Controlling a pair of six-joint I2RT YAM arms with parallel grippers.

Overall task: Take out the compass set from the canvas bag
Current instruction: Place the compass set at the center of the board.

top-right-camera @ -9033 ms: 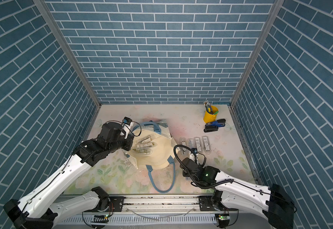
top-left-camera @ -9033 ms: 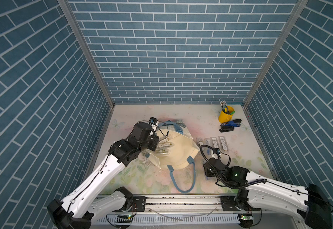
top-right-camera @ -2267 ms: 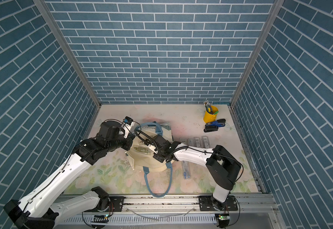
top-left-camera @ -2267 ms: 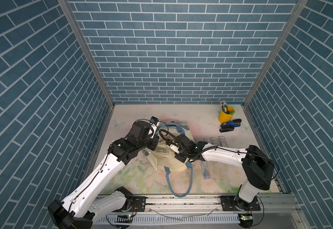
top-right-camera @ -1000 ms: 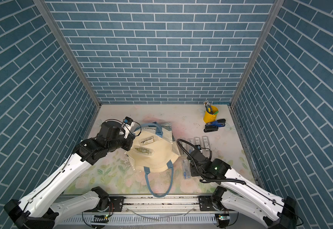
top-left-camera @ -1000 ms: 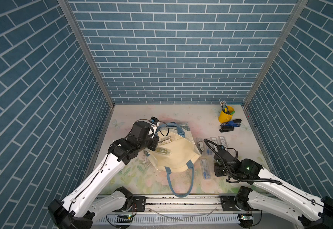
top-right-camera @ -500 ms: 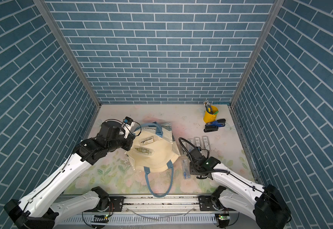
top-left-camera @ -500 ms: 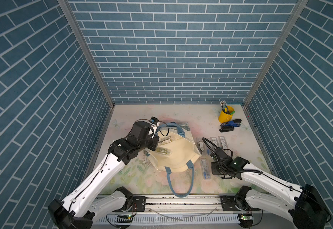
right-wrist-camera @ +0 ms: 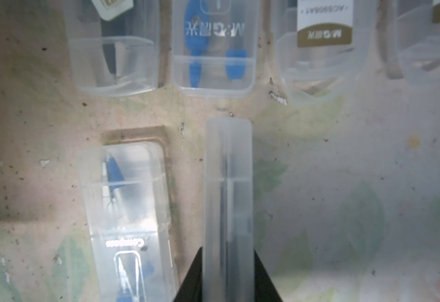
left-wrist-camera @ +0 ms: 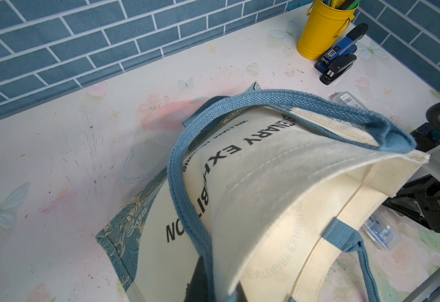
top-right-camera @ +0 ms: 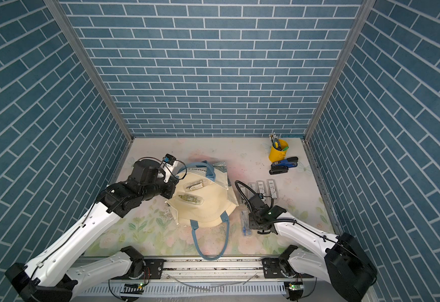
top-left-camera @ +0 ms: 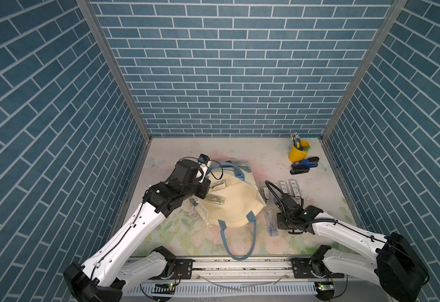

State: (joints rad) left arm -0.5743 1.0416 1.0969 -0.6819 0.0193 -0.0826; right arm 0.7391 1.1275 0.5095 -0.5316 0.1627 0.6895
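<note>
Right gripper (right-wrist-camera: pixel 228 255) grasps a clear compass set case (right-wrist-camera: pixel 228 183) by its broad faces, low over the surface (top-left-camera: pixel 326 198), lower right of centre in both top views, beside other cases (top-left-camera: pixel 293 187) laid out there. Left gripper (top-left-camera: pixel 205 188) is clenched at the rim of the canvas bag (top-left-camera: pixel 235 209), left of centre, holding its mouth up. I judge the case light, rigid and slick, so I'd pinch mid-length across the broad faces. It is a see-through plastic box. Two more cases (top-left-camera: pixel 216 200) show in the cream bag's open mouth.
</note>
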